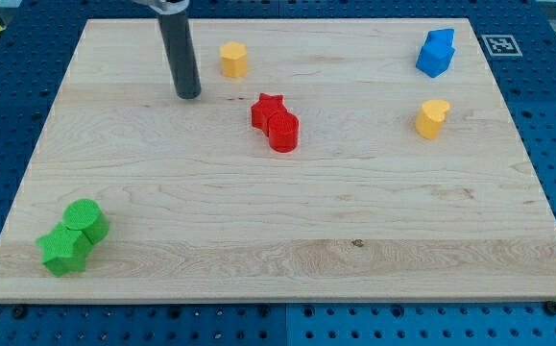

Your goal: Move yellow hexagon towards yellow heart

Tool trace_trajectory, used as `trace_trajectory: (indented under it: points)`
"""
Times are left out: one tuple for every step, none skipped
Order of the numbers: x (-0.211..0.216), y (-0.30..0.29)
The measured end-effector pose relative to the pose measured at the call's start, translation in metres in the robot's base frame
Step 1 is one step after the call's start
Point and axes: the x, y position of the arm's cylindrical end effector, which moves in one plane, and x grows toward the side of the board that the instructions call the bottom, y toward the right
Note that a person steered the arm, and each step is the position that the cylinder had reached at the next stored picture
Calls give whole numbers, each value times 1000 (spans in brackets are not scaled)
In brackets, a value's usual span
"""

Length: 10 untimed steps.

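Note:
The yellow hexagon (pixel 233 60) sits near the view's top, left of centre. The yellow heart (pixel 432 117) sits at the view's right, below the blue blocks. My tip (pixel 188 94) rests on the board to the left of the yellow hexagon and slightly below it, a short gap apart from it. The rod rises from the tip to the view's top edge.
A red star (pixel 267 110) and a red cylinder (pixel 283 132) touch each other near the middle. Two blue blocks (pixel 436 52) sit together at the top right. A green cylinder (pixel 86 221) and a green star (pixel 63 250) touch at the bottom left. The wooden board (pixel 287 240) lies on a blue perforated table.

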Motion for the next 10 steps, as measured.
trace_trajectory:
  points:
    - [-67,0]
    - [-74,1]
    - [-70,23]
    - [-70,58]
    - [-67,100]
    - [-66,146]
    - [-63,183]
    - [-81,196]
    - [-115,157]
    - [-115,105]
